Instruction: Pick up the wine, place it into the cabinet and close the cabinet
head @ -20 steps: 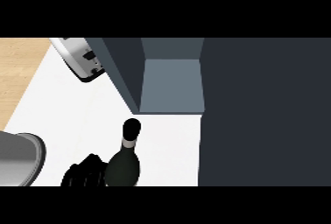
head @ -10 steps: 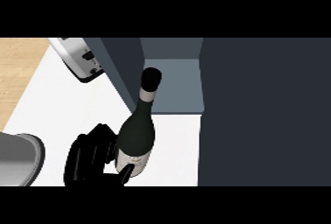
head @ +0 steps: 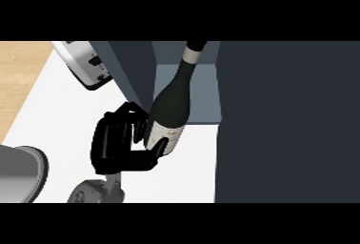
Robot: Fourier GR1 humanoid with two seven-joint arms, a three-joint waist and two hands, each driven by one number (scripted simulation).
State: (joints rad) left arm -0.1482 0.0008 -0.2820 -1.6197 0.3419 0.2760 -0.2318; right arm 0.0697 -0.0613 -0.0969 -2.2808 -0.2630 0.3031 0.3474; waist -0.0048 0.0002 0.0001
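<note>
Left robot hand holding the wine bottle up at the open cabinet.
The robot hand's fingers are curled round the bottle's lower part from the left, with the thumb against the white label, so it is closed on the bottle. The bottle is dark and leans, its neck pointing away towards the cabinet's paler inner compartment and its base over the white tabletop. Whether the neck is already inside, I cannot tell. A toaster-like appliance sits on the tabletop just left of the cabinet, and a grey rounded object shows at the lower left edge.
</note>
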